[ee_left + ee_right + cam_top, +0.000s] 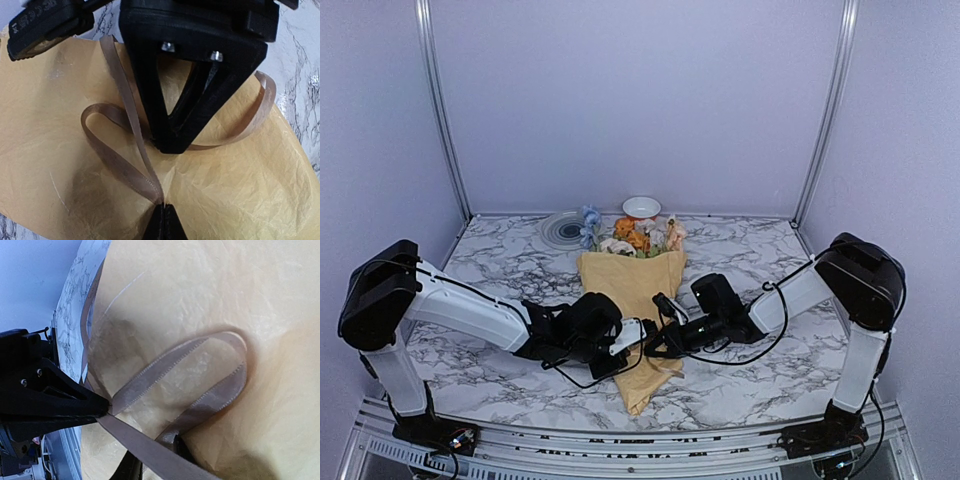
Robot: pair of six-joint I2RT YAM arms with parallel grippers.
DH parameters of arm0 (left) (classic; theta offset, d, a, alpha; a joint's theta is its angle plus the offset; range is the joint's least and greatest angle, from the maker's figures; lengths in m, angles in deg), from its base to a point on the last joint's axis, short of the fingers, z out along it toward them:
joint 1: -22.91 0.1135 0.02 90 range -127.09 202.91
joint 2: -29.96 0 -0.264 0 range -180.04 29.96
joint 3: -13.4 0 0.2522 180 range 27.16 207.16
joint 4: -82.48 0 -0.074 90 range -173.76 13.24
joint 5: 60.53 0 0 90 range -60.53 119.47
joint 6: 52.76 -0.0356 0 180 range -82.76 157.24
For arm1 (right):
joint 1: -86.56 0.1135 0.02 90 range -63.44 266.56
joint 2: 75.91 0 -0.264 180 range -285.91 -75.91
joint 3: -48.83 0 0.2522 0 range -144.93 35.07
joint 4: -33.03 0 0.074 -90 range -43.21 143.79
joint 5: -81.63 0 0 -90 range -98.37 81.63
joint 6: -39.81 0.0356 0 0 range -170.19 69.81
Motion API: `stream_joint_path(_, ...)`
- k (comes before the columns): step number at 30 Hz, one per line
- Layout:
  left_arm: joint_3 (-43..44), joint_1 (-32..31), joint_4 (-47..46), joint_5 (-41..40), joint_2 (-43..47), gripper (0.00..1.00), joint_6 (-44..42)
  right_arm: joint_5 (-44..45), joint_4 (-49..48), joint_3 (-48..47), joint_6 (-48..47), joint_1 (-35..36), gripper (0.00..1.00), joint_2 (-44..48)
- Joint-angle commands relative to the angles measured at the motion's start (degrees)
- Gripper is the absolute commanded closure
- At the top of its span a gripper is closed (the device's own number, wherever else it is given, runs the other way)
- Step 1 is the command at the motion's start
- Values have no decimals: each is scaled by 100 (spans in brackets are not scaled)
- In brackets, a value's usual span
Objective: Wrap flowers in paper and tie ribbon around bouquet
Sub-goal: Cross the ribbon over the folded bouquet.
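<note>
Right now the left gripper [163,212] is hovering over the narrow half of the bouquet [632,290], its tips pressing together on the flat, satiny beige ribbon [120,162]. The ribbon is curling in two soft loops across the bouquet's crinkled tan-yellow paper. The right gripper [172,145] is touching those loops above the same spot on the bouquet; I cannot tell whether it is clamping them.

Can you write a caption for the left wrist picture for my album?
Left pincer pinching a ribbon loop over the yellow paper.
</note>
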Motion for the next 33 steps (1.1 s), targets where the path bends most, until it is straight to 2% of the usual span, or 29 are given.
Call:
stream_joint_path(1, 33, -20, 286, 384, -99, 99, 22, 507, 874, 53, -28, -26, 78, -62)
stream_joint_path(17, 130, -26, 310, 31, -715, 100, 139, 391, 1865, -160, -171, -70, 78, 748)
stream_joint_path(22, 124, -25, 330, 35, -708, 100, 140, -89, 2063, -104, -160, -171, 77, 1366)
stream_joint_path(26, 98, -26, 319, 44, -685, 100, 136, -230, 2598, -276, -346, -404, 76, 1957)
stream_joint_path(30, 97, -21, 298, 38, -664, 100, 128, 16, 2840, -755, -558, -836, 75, 2192)
stream_joint_path(33, 112, -22, 293, 39, -662, 100, 141, 514, 3298, -1657, -1035, -847, 75, 1668)
